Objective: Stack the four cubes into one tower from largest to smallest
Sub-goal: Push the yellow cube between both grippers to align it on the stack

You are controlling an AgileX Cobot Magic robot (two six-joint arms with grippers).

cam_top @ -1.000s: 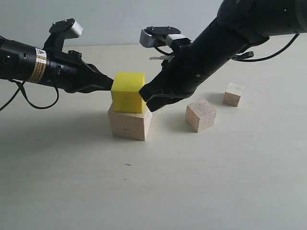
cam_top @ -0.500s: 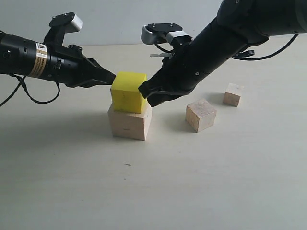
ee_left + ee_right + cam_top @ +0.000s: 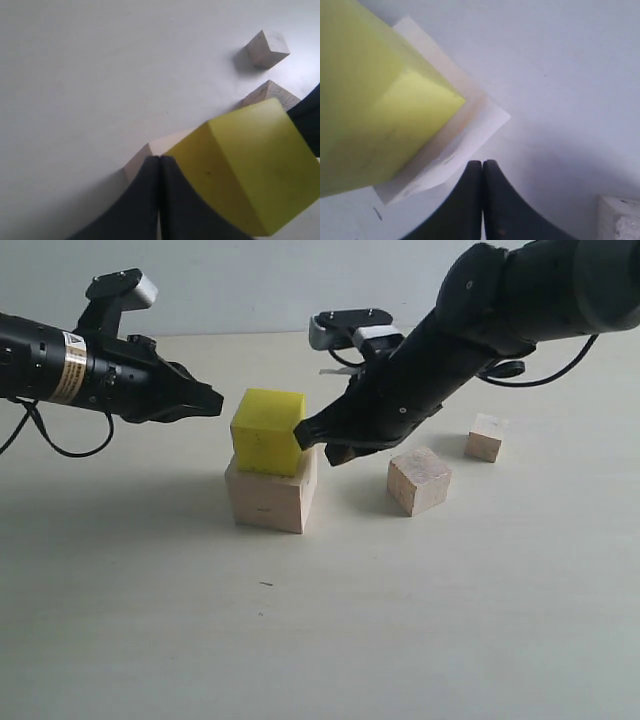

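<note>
The bright yellow cube (image 3: 267, 431) rests on the large pale wood cube (image 3: 270, 497), slightly turned on it. My left gripper (image 3: 216, 400) is shut and empty, hanging a little to the left of the yellow cube (image 3: 250, 165). Shut too, my right gripper (image 3: 302, 430) has its tip against or just off the yellow cube's right face (image 3: 380, 120). The medium wood cube (image 3: 418, 480) sits on the table to the right of the stack, and the small wood cube (image 3: 486, 437) lies farther right and back.
The pale tabletop (image 3: 320, 640) stretches wide in front of the stack. A light wall (image 3: 250, 285) closes the back edge. Cables trail from both arms.
My left gripper has pulled back to the left, away from the yellow cube. The right arm has shifted, its tip staying by the yellow cube's right face. The cubes have stayed in place.
</note>
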